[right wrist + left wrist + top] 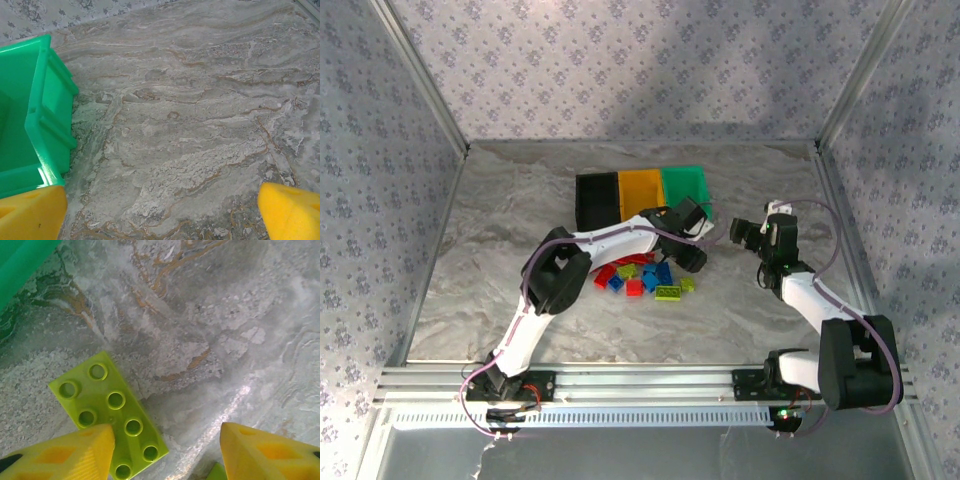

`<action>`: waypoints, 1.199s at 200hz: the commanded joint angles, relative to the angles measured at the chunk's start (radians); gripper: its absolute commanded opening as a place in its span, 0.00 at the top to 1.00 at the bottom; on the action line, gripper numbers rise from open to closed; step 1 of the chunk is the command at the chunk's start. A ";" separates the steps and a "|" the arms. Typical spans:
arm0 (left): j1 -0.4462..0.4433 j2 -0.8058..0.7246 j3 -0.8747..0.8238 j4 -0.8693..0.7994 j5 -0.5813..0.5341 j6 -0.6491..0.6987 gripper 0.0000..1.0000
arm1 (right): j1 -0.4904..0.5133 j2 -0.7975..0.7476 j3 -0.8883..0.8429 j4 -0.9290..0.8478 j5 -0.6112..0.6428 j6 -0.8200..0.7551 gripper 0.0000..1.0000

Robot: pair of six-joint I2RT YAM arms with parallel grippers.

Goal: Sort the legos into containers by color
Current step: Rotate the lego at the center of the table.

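Three joined containers [642, 195] stand in a row at the far middle of the marbled table [500, 250]: a black bin [597, 200] on the left, an orange-yellow bin [642, 190] in the middle and a green bin [686, 184] on the right. From above it cannot be told whether any bin holds a brick; in the right wrist view the part of the green bin [35, 125] that shows is plain green plastic. The legos [642, 278], red, blue and yellow-green, lie in a loose cluster on the table just in front of the bins. The left arm [555, 275] rises from its base, bends at the elbow and stretches rightward across the cluster, so that the left gripper [695, 255] sits at the cluster's right edge, near the green bin's front corner. In the left wrist view the left gripper [167, 440] points down at the table with its yellow fingers [65, 455] apart; a yellow-green brick [110, 415], studs up, lies flat by the left-hand finger and is not clamped. The right arm [820, 300] folds back toward the centre, its right gripper [745, 235] to the right of the green bin and apart from it. In the right wrist view the right gripper [161, 200] is spread wide over bare table, holding nothing.
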 commanded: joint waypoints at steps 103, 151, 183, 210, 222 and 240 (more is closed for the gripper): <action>0.001 -0.017 0.048 -0.075 -0.143 -0.057 0.33 | -0.008 0.013 0.037 -0.020 0.020 0.011 0.00; 0.001 -0.102 -0.056 0.037 -0.166 -0.071 0.32 | -0.009 0.013 0.036 -0.020 0.020 0.013 0.00; 0.001 -0.065 -0.010 -0.015 -0.203 -0.070 0.31 | -0.011 0.013 0.036 -0.023 0.021 0.016 0.00; 0.001 -0.047 -0.006 -0.019 -0.206 -0.080 0.32 | -0.014 0.012 0.036 -0.025 0.021 0.018 0.00; 0.001 -0.010 0.037 -0.058 -0.204 -0.072 0.32 | -0.013 0.012 0.036 -0.023 0.020 0.018 0.00; 0.000 0.024 0.074 -0.088 -0.204 -0.068 0.33 | -0.014 0.012 0.036 -0.024 0.020 0.018 0.00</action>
